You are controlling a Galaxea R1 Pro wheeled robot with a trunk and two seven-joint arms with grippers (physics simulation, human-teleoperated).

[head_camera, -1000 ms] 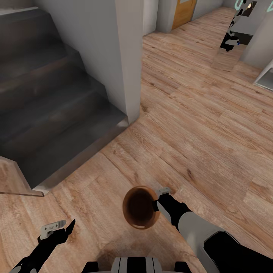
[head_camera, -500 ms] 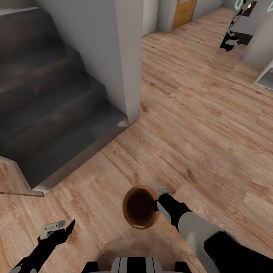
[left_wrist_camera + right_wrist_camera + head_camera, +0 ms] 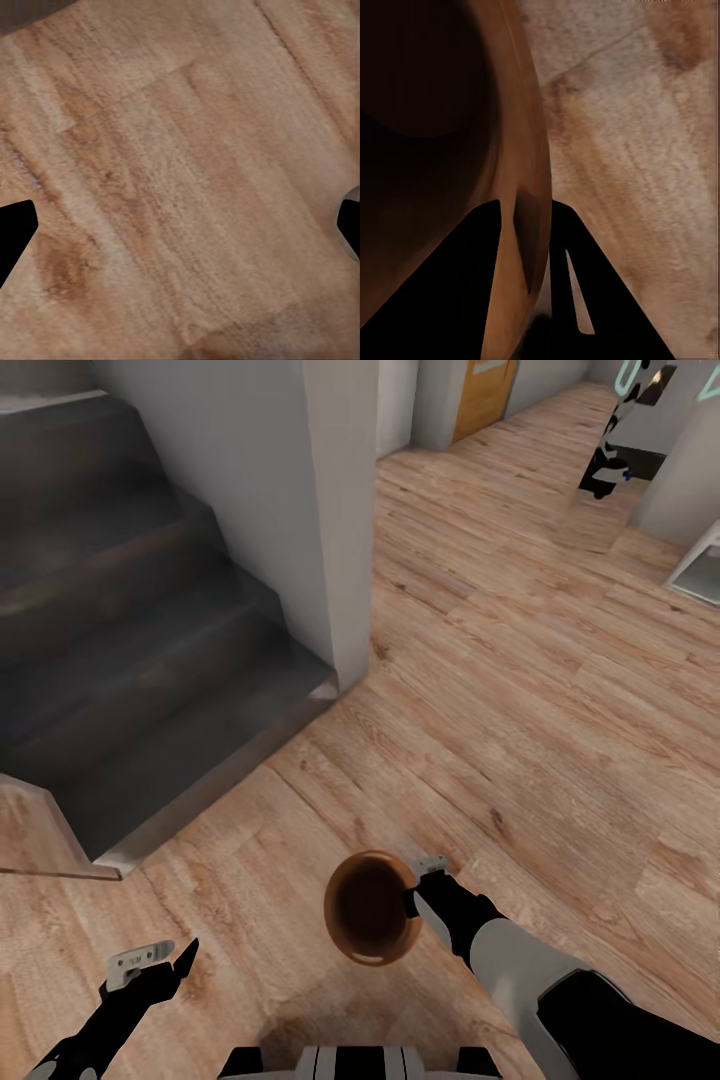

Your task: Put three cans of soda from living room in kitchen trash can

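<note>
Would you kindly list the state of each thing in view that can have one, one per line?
trash can: held off the floor by its rim, opening up, nothing visible inside.
right gripper: shut on the trash can's rim, one finger inside, one outside.
left gripper: open, holding nothing, above the wood floor.
orange door: closed.

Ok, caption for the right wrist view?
Right gripper shut on the rim of the copper-brown trash can, carried above the wood plank floor.
</note>
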